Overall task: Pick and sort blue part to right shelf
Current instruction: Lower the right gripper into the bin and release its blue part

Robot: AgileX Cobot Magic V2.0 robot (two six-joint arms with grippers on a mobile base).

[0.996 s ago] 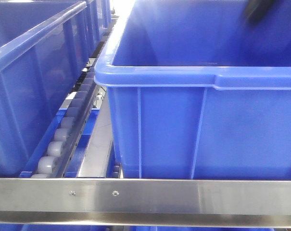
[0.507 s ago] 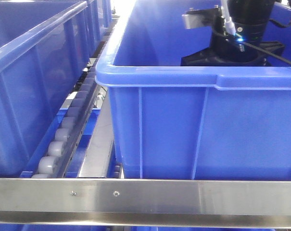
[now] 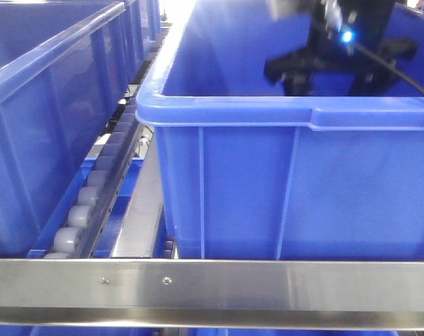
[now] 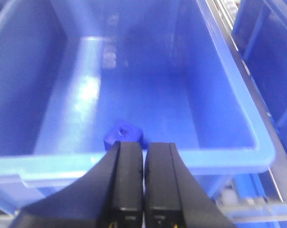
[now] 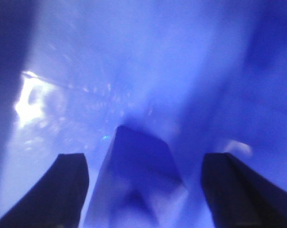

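**Two crates on the rack, one blue part in each wrist view**

Two big blue crates fill your front view on the right shelf (image 3: pixel 212 287). Its brushed steel front rail (image 3: pixel 282 283) runs across the bottom, with two small screws (image 3: pixel 167 281) left of centre. The left crate (image 3: pixel 43 119) sits at the edge of view; the right crate (image 3: pixel 296 175) stands just behind the rail. Between them you see a grey roller track (image 3: pixel 92 189) running back into the rack.

Above the right crate's open top, at the upper right of your front view, hangs a black arm (image 3: pixel 338 59) with a small blue light (image 3: pixel 347 36) and a cable (image 3: pixel 397 73) trailing right. It is blurred.

Your right wrist view is blurred too. The right gripper (image 5: pixel 143 190) has its two dark fingers (image 5: pixel 53 190) spread wide, with a blue part (image 5: pixel 141 166) showing between them, apart from both, against a crate's blue interior. You cannot tell whether it rests on the floor.

Your left wrist view looks into another blue crate (image 4: pixel 228 109). The left gripper (image 4: pixel 144 180) has its black fingers (image 4: pixel 126 175) pressed together with nothing between them, over the near rim. Just beyond the tips a small blue knob-like part (image 4: pixel 124 134) lies on the crate floor near the front wall.
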